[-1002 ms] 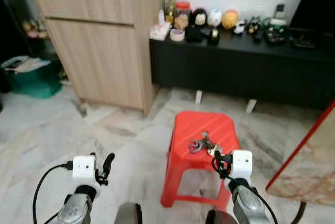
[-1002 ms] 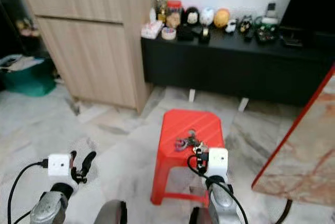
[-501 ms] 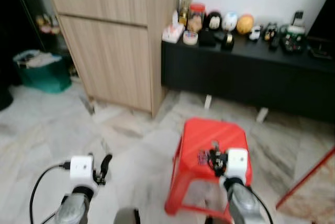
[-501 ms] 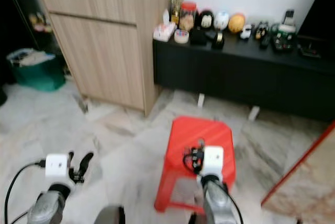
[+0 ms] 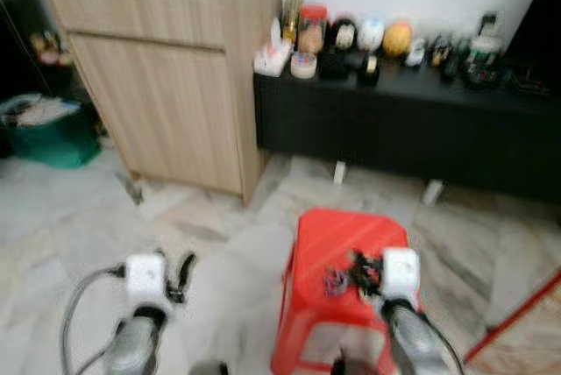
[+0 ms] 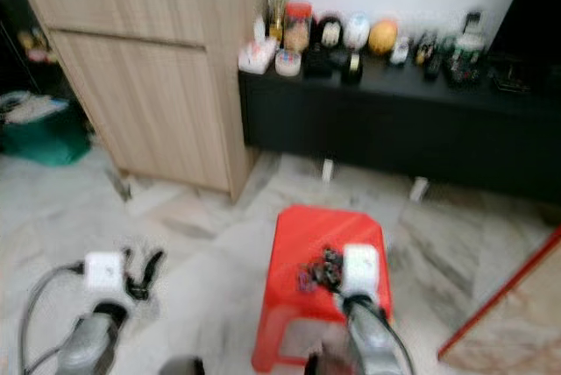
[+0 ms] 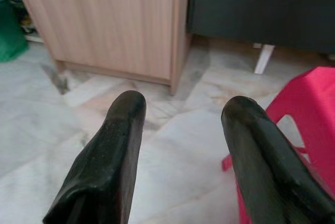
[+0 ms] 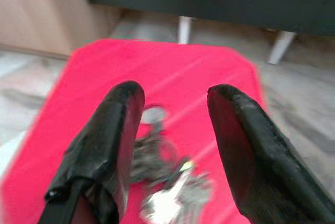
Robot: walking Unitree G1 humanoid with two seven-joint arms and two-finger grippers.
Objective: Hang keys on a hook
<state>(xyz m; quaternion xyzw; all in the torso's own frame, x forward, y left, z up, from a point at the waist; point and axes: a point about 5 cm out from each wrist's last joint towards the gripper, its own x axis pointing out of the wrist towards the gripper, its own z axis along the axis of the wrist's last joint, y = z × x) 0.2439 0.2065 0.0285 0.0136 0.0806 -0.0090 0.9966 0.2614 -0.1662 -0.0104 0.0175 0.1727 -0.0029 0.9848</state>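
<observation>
Head views: I log a red stool (image 5: 349,257) on the marble floor (image 5: 70,217), in front of a black console (image 6: 394,121) and beside a wooden cabinet (image 5: 166,86). The keys (image 5: 337,280) lie on the stool's top, just beside my right gripper (image 5: 366,272). A green bin (image 5: 48,134) holding pale items, too blurred to name, sits left of the cabinet. Jars and ornaments line the console top. My left gripper (image 5: 181,272) hangs over the floor, left of the stool.

Left wrist view: fingers (image 7: 112,145) spread apart, nothing between them, stool edge alongside.

Right wrist view: fingers (image 8: 118,130) spread above the keys (image 8: 167,182), not touching them.
</observation>
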